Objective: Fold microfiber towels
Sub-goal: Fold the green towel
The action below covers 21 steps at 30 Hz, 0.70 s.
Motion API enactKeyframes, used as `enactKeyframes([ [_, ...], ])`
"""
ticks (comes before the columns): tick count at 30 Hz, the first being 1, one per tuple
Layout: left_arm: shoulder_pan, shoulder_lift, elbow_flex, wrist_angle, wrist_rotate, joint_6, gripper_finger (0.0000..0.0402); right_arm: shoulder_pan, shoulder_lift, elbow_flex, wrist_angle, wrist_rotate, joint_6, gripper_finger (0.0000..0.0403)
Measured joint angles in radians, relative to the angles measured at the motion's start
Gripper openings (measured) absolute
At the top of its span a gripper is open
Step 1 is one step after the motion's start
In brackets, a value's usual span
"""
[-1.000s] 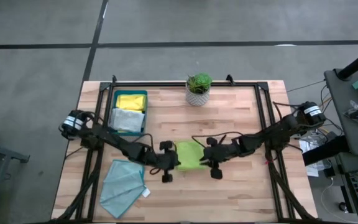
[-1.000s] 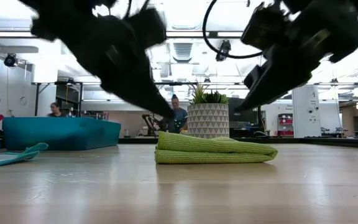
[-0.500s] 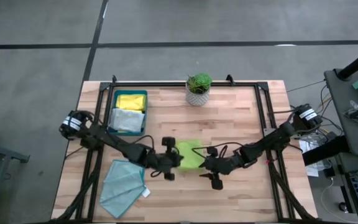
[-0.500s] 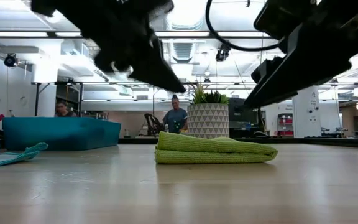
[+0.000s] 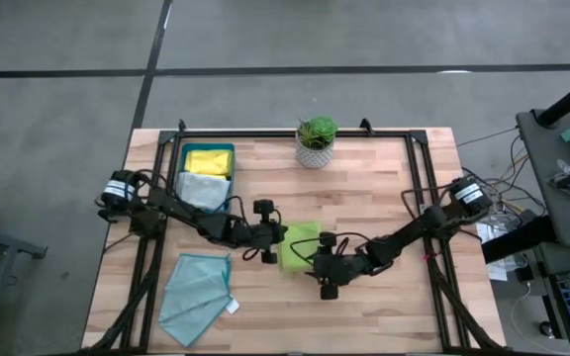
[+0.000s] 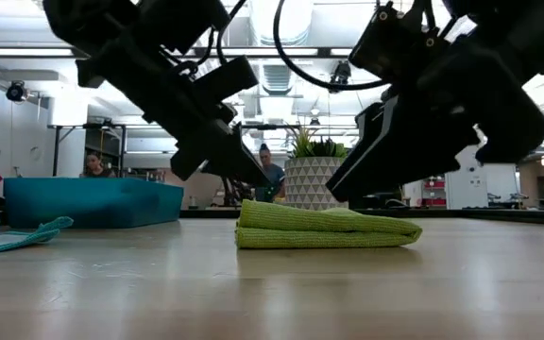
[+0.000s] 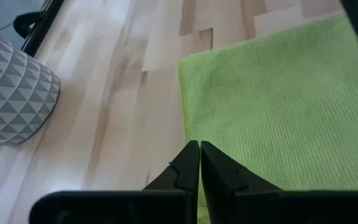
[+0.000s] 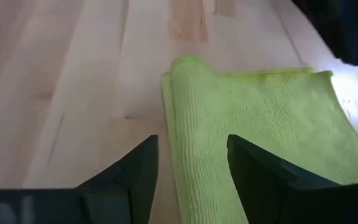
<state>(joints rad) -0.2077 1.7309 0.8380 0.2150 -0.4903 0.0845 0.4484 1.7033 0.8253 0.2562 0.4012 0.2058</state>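
A lime green towel [image 5: 300, 247] lies folded in several layers flat on the table's middle; it also shows in the low view [image 6: 327, 227]. My left gripper [image 7: 199, 163] is shut and empty, just above the towel's left edge [image 5: 281, 237]. My right gripper [image 8: 191, 171] is open and empty, low over the towel's near right corner [image 5: 312, 263], its fingers standing on either side of the folded edge. A light teal towel [image 5: 196, 295] with a white tag lies spread at the near left. A yellow towel [image 5: 209, 159] and a pale grey towel [image 5: 203, 190] lie in the tray.
The dark teal tray [image 5: 232, 176] stands at the far left. A potted plant [image 5: 316, 138] in a white patterned pot stands at the far middle. Black frame rails run along the table's left, right and far edges. People show in the room beyond the table.
My left gripper has gone a little toward the far edge, rising and then coming down again by the towel's left edge. My right gripper has gone toward the near edge and to the left, around to the towel's near right corner. The green towel has stayed still.
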Motion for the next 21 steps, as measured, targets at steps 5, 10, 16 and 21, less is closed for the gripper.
enactKeyframes([
  [5,0.001,0.000,-0.043,0.090,0.001,-0.008,0.0001,-0.009,0.027,0.014,-0.015,-0.003,-0.009,0.0182],
  [10,0.005,0.000,-0.060,0.145,0.001,-0.027,0.0001,-0.014,0.056,0.015,-0.011,-0.007,-0.009,0.0182],
  [16,0.006,0.000,-0.060,0.155,0.001,-0.027,0.0001,-0.024,0.106,0.016,-0.002,-0.008,-0.007,0.0169],
  [21,0.006,0.000,-0.060,0.169,0.001,-0.034,0.0001,-0.024,0.104,0.017,-0.007,-0.018,-0.005,0.0106],
])
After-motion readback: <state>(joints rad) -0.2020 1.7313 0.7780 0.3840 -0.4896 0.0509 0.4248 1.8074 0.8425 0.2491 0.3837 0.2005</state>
